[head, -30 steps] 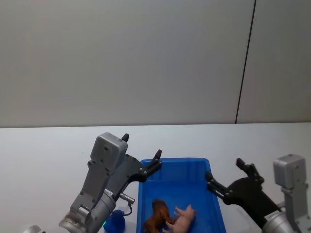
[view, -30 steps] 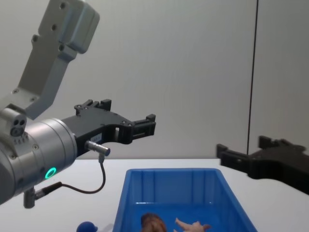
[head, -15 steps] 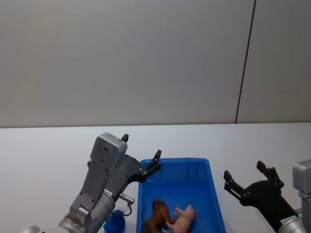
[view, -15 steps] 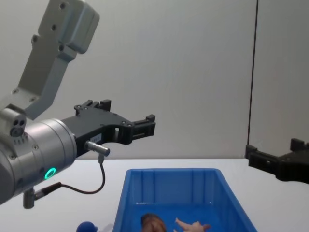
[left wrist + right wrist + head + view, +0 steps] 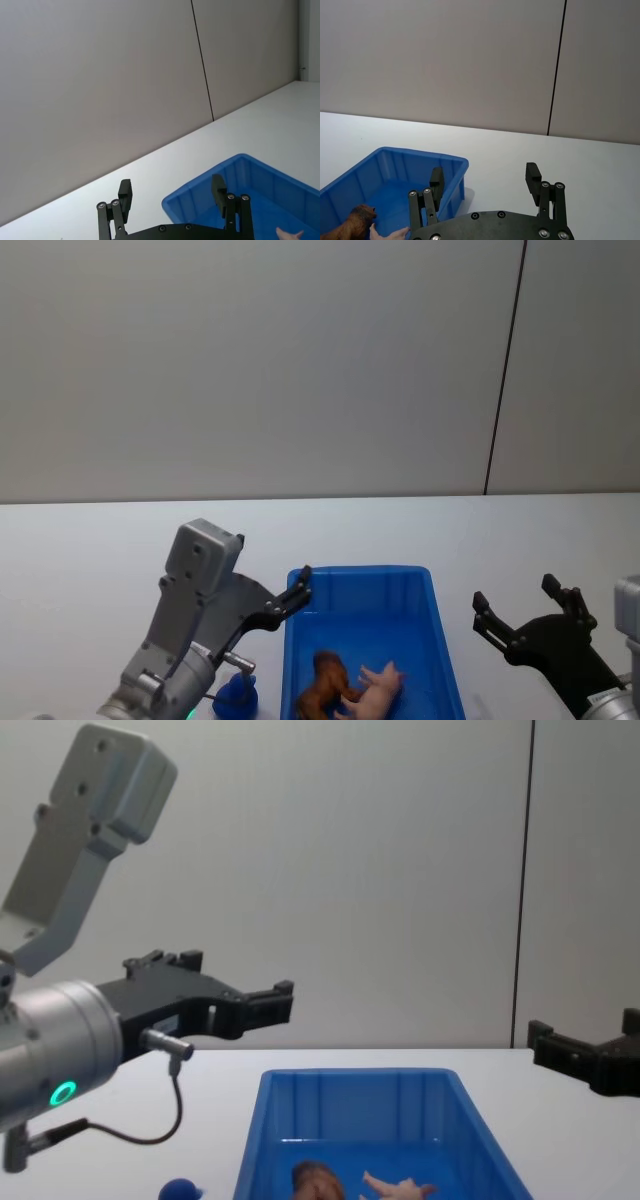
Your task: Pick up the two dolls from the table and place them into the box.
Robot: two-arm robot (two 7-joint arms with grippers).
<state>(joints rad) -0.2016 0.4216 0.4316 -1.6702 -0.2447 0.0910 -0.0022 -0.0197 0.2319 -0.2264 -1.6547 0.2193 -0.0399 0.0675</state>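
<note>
Head view: brown doll [image 5: 322,683] and pink doll [image 5: 376,690] lie touching in the box [image 5: 360,571]; blue doll [image 5: 237,698] on desk [image 5: 100,540] at box's 8 o'clock. Your left claw [image 5: 171,190] and right claw [image 5: 485,177]: both released, empty. Looks soft, light; pinch its middle.

Backdrop of the scene. A plain, matte grey-beige wall [image 5: 250,370] stands behind the white table [image 5: 90,550]. A thin, dark, vertical seam [image 5: 505,365] divides this wall into two panels, a broad one to the seam's left and a narrower one to its right. The seam runs from the top of the head view down to the table's far edge. There, wall and tabletop meet in a straight horizontal line that continues on both sides of the seam. Light is soft and even across both panels and across the flat tabletop below the seam.
</note>
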